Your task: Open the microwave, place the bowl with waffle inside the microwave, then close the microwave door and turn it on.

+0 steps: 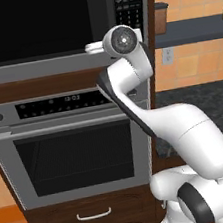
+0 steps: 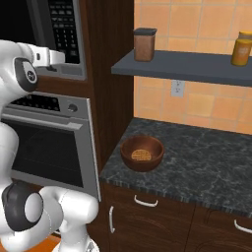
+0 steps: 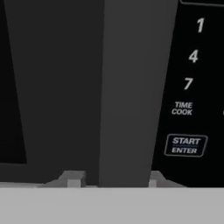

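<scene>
The microwave (image 1: 55, 28) is sitting built in above the oven (image 1: 73, 149), its door (image 1: 30, 24) looking shut. The door is a wide, stiff black glass panel in a silver-grey frame; it will likely swing heavily on its hinge, so the dark vertical handle (image 3: 129, 87) is the place to pull. The keypad (image 3: 190, 83) is lying at 3 o'clock of that handle.

The end effector (image 3: 113, 180) is standing open, a finger (image 3: 73, 179) showing on either side of the handle's lower end, not yet squeezing.

The bowl (image 2: 142, 153) is resting on the dark surface (image 2: 206, 157), at 4 o'clock of the microwave. It is round, reddish-brown, rigid and probably light; its rim suits a pinch. A tan waffle (image 2: 141, 155) is lying inside.
</scene>
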Robot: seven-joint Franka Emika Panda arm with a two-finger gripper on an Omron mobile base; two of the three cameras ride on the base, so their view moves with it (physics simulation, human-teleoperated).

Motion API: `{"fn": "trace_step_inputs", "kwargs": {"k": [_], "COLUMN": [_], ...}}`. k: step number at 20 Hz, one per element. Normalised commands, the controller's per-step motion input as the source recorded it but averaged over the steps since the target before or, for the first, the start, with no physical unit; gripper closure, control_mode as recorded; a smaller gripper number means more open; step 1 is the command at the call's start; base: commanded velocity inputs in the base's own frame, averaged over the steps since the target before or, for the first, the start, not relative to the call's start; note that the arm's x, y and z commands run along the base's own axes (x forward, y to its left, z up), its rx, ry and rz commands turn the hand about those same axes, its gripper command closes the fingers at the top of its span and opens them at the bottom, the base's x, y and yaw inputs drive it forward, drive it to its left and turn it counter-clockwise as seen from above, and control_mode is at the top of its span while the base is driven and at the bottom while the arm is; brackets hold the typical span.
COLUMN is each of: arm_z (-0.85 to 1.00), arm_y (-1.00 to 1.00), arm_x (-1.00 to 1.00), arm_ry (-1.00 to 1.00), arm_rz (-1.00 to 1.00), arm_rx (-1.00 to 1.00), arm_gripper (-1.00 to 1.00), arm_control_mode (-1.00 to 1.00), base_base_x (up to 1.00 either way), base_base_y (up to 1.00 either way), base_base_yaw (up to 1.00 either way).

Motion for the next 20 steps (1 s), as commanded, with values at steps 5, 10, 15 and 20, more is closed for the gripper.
{"fn": "trace_step_inputs", "kwargs": {"k": [5,10,15,20], "arm_z": [-0.29,0.00,-0.02,-0.10], "arm_y": [0.63,0.77,0.98,0.96], "arm_x": [0.17,-0.07,-0.15,-0.09], "arm_ry": [0.03,0.05,0.08,0.05], "arm_rz": [0.00,0.05,0.12,0.14], "arm_rx": [0.04,0.02,0.00,0.01], "arm_gripper": [1.00,1.00,1.00,1.00], "arm_control_mode": [-1.00,-1.00,-1.00,-1.00], "base_base_x": [0.00,0.00,0.00,0.00], "base_base_y": [0.00,0.00,0.00,0.00], "base_base_yaw": [0.00,0.00,0.00,0.00]}}
